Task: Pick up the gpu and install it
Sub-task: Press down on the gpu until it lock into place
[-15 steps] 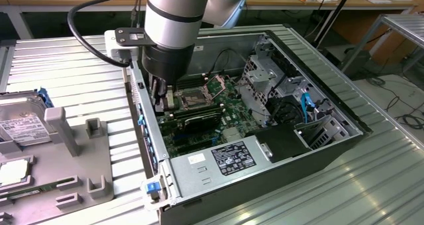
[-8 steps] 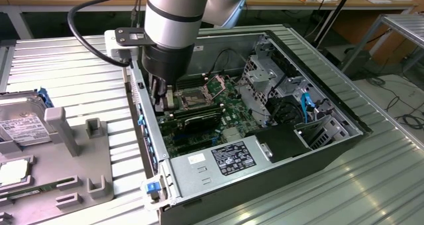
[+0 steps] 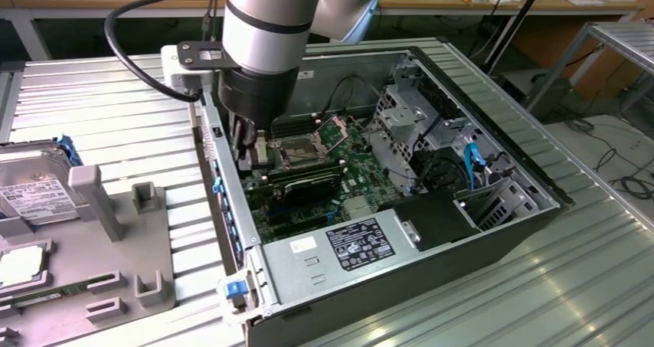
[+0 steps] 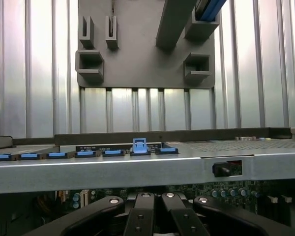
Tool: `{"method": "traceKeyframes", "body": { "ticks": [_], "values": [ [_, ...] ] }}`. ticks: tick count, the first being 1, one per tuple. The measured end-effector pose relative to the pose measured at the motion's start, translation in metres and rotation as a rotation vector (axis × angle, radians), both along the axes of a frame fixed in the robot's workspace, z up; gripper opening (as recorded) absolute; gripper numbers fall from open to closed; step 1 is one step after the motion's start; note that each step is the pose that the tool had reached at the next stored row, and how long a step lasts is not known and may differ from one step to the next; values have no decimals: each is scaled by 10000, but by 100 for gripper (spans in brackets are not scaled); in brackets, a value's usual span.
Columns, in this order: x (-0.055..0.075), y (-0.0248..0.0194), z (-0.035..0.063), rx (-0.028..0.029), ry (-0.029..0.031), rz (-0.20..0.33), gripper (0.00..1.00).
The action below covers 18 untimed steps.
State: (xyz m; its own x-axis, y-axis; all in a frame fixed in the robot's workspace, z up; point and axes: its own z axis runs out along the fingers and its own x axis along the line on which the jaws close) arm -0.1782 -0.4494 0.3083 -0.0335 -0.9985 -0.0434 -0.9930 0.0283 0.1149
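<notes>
Your gpu (image 3: 299,181) appears to stand on edge on the green motherboard (image 3: 360,169). It reads as a dark narrow strip, with its long axis running from the case's rear wall toward the drive cage. The exterior view places the gripper (image 3: 245,149) just beside it, against that wall; whether they touch, you cannot tell. The wrist view gives you the black fingers (image 4: 140,216) pressed together, the steel wall's blue clips (image 4: 139,146), and beyond them the grey moulded fixture (image 4: 137,59) on ribbed metal.
</notes>
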Motion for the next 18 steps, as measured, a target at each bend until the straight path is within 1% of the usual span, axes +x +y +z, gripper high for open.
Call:
{"method": "traceKeyframes", "body": {
  "ticks": [3,5,6,7,8,11,13,16,18],
  "values": [
    [0,6,-4,64,-8,0,11],
    [6,7,-6,79,-6,-2,11],
    [32,8,-9,92,-12,-2,11],
    [89,7,-15,98,-18,0,11],
    [129,7,-7,84,-8,0,11],
    [218,-2,-9,87,-10,-1,11],
    [250,-10,-15,87,-10,0,11],
    [289,-25,-53,81,-13,-1,11],
    [393,-56,-99,81,-23,0,11]
  ]
}}
